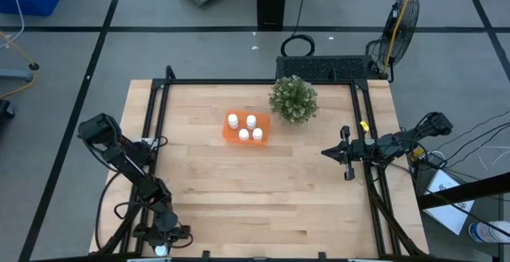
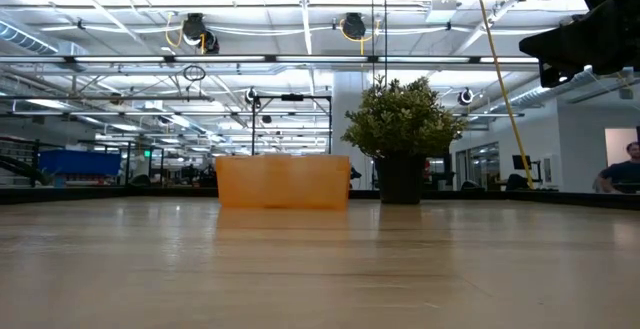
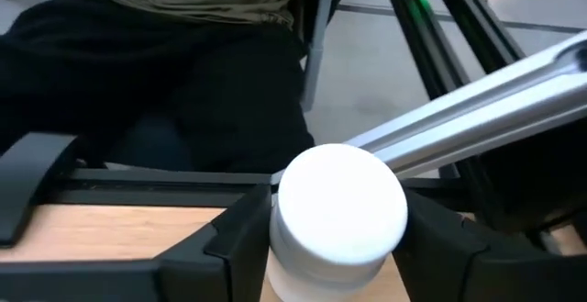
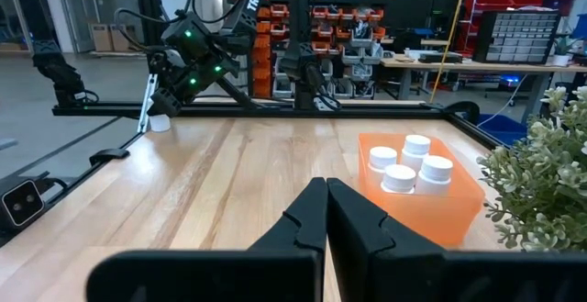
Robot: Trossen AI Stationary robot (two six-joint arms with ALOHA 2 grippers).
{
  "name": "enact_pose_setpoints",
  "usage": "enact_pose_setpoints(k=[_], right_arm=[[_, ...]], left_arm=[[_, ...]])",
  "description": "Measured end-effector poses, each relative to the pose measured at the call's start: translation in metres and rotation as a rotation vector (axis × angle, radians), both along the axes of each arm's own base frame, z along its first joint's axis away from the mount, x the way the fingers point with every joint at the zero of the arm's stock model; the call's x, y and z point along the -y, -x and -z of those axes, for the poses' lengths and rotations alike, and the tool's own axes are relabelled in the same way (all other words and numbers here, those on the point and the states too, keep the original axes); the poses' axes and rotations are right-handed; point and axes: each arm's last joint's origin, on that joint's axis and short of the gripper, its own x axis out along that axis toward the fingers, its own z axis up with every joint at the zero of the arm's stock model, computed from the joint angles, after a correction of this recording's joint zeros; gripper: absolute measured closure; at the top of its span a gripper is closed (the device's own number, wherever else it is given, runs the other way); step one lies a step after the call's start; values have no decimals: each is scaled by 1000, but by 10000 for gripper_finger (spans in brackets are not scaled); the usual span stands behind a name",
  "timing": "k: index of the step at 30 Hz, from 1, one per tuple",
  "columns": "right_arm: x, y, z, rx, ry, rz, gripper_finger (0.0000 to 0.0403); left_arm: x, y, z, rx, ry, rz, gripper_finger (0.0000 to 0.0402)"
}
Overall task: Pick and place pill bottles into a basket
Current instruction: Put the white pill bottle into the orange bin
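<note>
The orange basket (image 1: 245, 129) stands on the table's far middle and holds several white pill bottles (image 1: 251, 121). It also shows in the right wrist view (image 4: 431, 196) and the low view (image 2: 283, 181). One more white pill bottle (image 3: 339, 215) is at the table's near left corner, between the fingers of my left gripper (image 1: 162, 244). It shows small in the right wrist view (image 4: 160, 122). My right gripper (image 4: 326, 212) is shut and empty, above the table's right side (image 1: 347, 157). My left gripper pinches the pill bottle between its two fingers (image 3: 240, 240), one on each side of the white cap (image 3: 292, 247). The fingers slant down at it from above. The bottle stands upright, cap up. I cannot tell whether its bottom is on the table.
A bushy green plant in a dark pot (image 1: 293, 99) stands just right of the basket. A black metal frame (image 1: 159, 95) runs along the table's edges. A seated person in dark trousers (image 3: 138, 72) is close beyond the table's near left corner.
</note>
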Motion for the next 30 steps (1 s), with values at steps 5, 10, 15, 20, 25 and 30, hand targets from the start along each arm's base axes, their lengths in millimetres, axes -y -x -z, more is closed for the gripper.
enact_pose_setpoints(k=[5,10,15,20,25,30], right_arm=[[0,0,0,0,0,0,403],[0,0,0,0,0,0,403],[0,0,0,0,0,0,403],[0,0,0,0,0,0,403],[0,0,0,0,0,0,403],[0,0,0,0,0,0,403]], left_arm=[[-4,-7,0,14,-10,-60,201],[-9,-18,-2,48,-9,-150,222],[-17,-29,-2,47,-9,-207,222],[-27,-41,-2,72,-18,-288,210],[-35,-53,-3,146,-47,-418,215],[-46,-64,-5,157,-41,-505,221]])
